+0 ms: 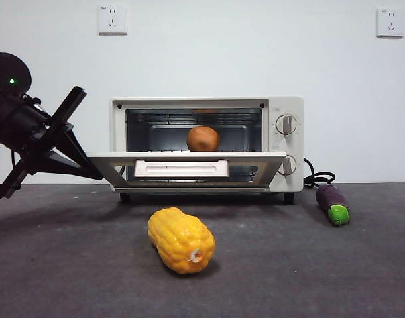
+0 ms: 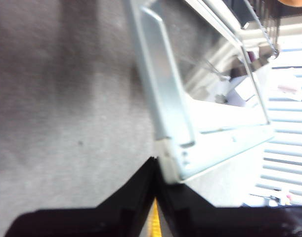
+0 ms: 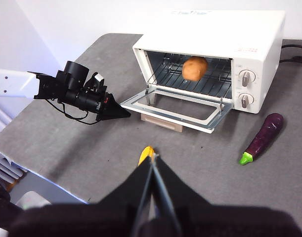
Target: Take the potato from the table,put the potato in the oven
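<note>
The round brownish potato (image 1: 203, 138) (image 3: 194, 68) rests on the wire rack inside the cream-white oven (image 1: 282, 109) (image 3: 215, 29). The oven door (image 1: 189, 159) (image 3: 175, 106) (image 2: 165, 98) hangs open, tilted partly up. My left gripper (image 1: 96, 173) (image 3: 123, 114) (image 2: 155, 168) is shut, its tip against the door's left front corner and nothing between the jaws. High above the near part of the table, my right gripper (image 3: 153, 160) is shut and empty, well away from the oven.
A bumpy yellow corn cob (image 1: 181, 240) (image 3: 146, 154) lies on the dark grey table (image 1: 335, 278) in front of the oven. A purple eggplant (image 1: 333, 204) (image 3: 263, 137) with a green tip lies right of the oven, near the black cord (image 1: 318, 179).
</note>
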`<state>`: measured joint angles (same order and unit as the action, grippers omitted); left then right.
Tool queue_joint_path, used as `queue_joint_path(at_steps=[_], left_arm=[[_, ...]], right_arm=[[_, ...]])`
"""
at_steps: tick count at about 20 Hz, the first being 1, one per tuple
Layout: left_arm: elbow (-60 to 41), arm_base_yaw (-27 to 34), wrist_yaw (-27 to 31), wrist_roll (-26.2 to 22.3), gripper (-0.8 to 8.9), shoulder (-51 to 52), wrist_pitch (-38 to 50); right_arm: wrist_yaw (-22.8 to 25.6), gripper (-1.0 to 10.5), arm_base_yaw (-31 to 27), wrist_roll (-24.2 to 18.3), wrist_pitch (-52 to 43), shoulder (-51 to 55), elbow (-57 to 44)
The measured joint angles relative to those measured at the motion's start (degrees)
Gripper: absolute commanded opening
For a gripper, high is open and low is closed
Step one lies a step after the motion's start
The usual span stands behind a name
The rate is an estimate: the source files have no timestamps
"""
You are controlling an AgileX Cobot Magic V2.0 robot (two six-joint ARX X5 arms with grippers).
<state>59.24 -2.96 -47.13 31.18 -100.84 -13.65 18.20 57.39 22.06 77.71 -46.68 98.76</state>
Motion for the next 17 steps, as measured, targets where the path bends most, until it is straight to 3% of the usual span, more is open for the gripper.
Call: queue_joint_path(at_steps=[7, 17], left_arm=[[4.02, -0.07, -2.84, 3.15, -0.08, 0.0, 2.47], [13.18, -0.04, 0.11, 4.5, -0.07, 0.02, 2.64]], right_arm=[[0.02, 0.0, 0.0, 0.04, 0.0, 0.0, 0.0], [0.02, 0.0, 0.0, 0.02, 0.0, 0.0, 0.0]])
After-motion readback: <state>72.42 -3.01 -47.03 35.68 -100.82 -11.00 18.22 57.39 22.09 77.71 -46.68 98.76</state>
